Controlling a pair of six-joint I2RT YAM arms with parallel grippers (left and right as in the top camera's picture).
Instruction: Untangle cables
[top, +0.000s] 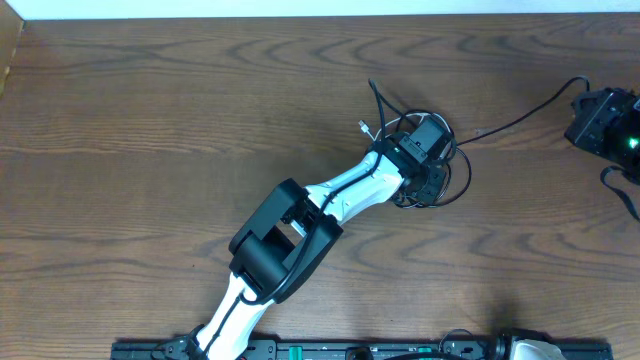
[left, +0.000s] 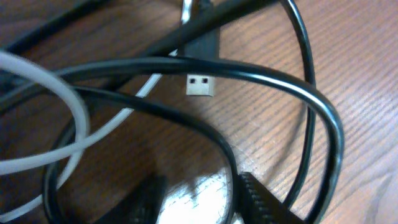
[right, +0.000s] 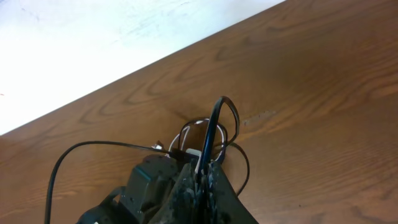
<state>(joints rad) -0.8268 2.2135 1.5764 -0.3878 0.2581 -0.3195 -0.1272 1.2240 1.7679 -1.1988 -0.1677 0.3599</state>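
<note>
One white cable (left: 79, 115), several black cables (left: 261, 78).

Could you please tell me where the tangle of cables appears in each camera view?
Overhead: the cables lie right of centre, at the tip of the left arm.
Left wrist: the cables fill the whole frame.
Right wrist: the cables sit low, centre.
Shared landmark: the wooden table under them, in every view.

Brown wood-grain table (top: 150, 130) carrying a tangle of thin black cables (left: 249, 76), 1 white cable (left: 79, 115) and a silver USB plug (left: 200, 85) lying flat
</note>
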